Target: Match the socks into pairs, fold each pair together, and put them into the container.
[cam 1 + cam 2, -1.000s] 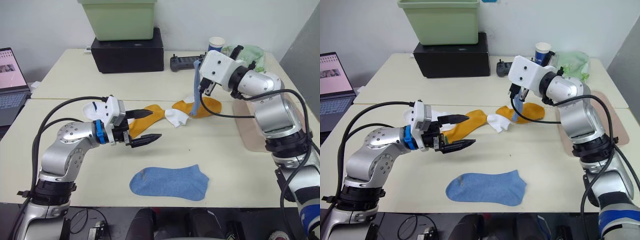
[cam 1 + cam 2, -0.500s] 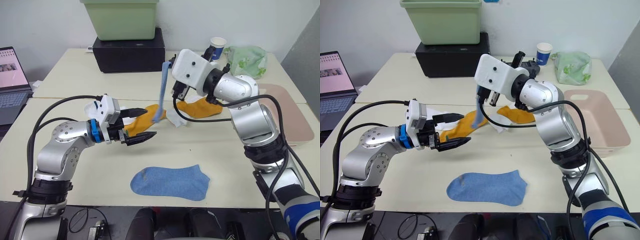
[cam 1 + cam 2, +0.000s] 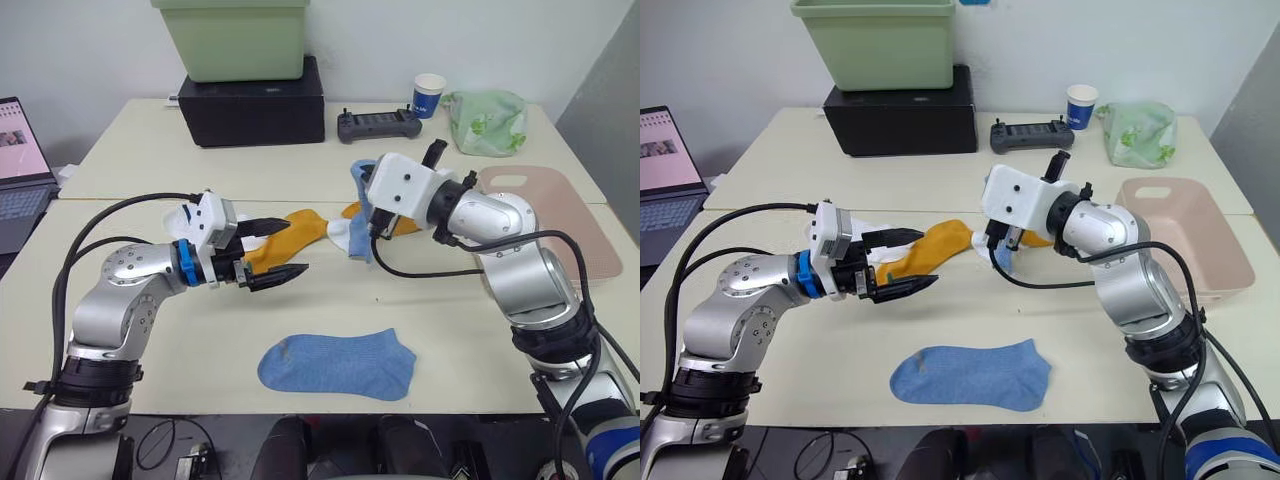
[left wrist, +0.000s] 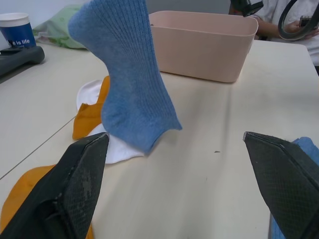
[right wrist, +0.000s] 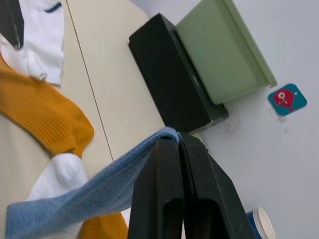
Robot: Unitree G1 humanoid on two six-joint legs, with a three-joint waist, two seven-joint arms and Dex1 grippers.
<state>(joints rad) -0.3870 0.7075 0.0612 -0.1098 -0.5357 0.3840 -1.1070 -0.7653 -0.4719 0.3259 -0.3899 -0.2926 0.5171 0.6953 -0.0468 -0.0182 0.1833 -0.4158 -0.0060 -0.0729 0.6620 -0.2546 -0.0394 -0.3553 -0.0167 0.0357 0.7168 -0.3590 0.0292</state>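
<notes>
One light blue sock (image 3: 337, 364) lies flat near the table's front edge. My right gripper (image 5: 177, 137) is shut on the toe of the other light blue sock (image 3: 361, 222), which hangs down with its cuff over a white sock (image 3: 343, 238). My left gripper (image 3: 297, 245) hovers open and holds nothing, pointing at the hanging sock from the left. A mustard-orange sock (image 3: 292, 232) lies just behind its fingers, and another (image 3: 405, 222) shows behind the right arm. A second white sock (image 3: 184, 216) peeks out behind the left wrist. The pale pink container (image 3: 1185, 240) stands at the right edge, with nothing in it.
A green tub (image 3: 232, 40) sits on a black box (image 3: 255, 100) at the back. A black controller (image 3: 372, 124), a paper cup (image 3: 430, 90) and a green cloth bundle (image 3: 485, 108) stand along the back right. A laptop (image 3: 20, 150) is at far left. A person (image 4: 279, 20) sits beyond the container.
My right gripper, still holding the blue sock, swung left and up, then came down and back right, so the sock now hangs over the white sock. The left gripper stayed open, nearly in place.
</notes>
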